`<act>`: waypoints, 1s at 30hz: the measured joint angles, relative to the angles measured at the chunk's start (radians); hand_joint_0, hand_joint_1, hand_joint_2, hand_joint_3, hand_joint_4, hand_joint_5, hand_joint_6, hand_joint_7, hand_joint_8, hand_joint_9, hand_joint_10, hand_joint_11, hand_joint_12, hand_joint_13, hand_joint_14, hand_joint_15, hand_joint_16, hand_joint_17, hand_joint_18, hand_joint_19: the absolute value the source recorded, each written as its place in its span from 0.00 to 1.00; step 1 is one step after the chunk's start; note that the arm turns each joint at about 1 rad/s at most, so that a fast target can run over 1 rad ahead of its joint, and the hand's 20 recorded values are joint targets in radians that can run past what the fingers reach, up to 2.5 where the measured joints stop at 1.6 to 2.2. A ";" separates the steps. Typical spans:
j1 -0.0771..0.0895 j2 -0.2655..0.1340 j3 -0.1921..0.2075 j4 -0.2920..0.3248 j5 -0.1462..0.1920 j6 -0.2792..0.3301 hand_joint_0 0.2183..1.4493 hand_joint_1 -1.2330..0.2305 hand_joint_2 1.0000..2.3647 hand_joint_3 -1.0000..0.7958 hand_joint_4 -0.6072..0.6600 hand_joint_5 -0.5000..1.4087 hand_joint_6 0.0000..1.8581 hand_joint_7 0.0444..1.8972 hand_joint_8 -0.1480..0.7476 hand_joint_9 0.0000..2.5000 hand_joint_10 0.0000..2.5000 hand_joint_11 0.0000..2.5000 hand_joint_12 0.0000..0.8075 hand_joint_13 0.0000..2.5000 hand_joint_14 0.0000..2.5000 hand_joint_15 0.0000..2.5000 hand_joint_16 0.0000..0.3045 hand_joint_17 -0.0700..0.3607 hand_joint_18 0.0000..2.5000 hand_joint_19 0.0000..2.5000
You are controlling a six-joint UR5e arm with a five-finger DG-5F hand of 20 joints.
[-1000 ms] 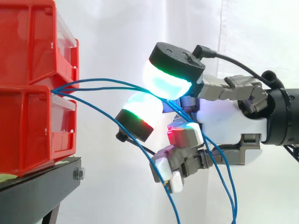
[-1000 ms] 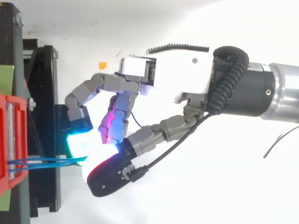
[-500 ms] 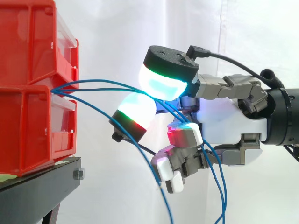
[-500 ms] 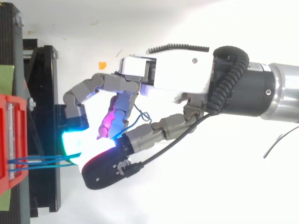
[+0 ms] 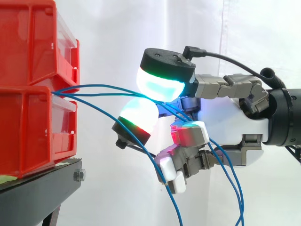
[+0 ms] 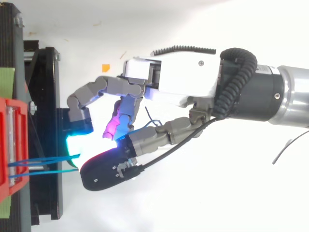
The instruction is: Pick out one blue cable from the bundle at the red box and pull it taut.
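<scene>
In the side view, the blue cables [image 5: 101, 88] leave the front of the red box [image 5: 28, 127] and run between two glowing pads [image 5: 160, 84] of the robot hand [image 5: 230, 127]. Its curled fingers are clenched on them, and slack loops hang under the palm. Singling out one cable looks like the step in hand, though I cannot tell whether one strand or several are pinched. The next move calls for holding one strand only, then drawing back from the box.

From the top view, the strands run close together above the black stand [image 6: 46, 121], so neighbouring strands could be dragged along.
</scene>
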 measured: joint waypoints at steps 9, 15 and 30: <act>0.000 0.000 0.000 -0.002 0.000 0.001 0.29 0.38 0.01 0.48 0.59 0.21 0.45 0.68 0.49 0.58 0.01 0.30 0.44 0.44 0.01 0.19 0.18 0.45 0.36 0.26; -0.001 0.000 0.000 -0.002 0.000 0.001 0.31 0.25 0.02 0.45 0.60 0.21 0.47 0.69 0.47 0.56 0.01 0.32 0.41 0.43 0.01 0.20 0.16 0.42 0.34 0.27; -0.001 0.000 0.000 -0.002 0.000 0.000 0.48 0.21 0.00 0.28 0.49 0.21 0.49 0.78 0.46 0.63 0.01 0.45 0.38 0.45 0.01 0.21 0.15 0.40 0.36 0.25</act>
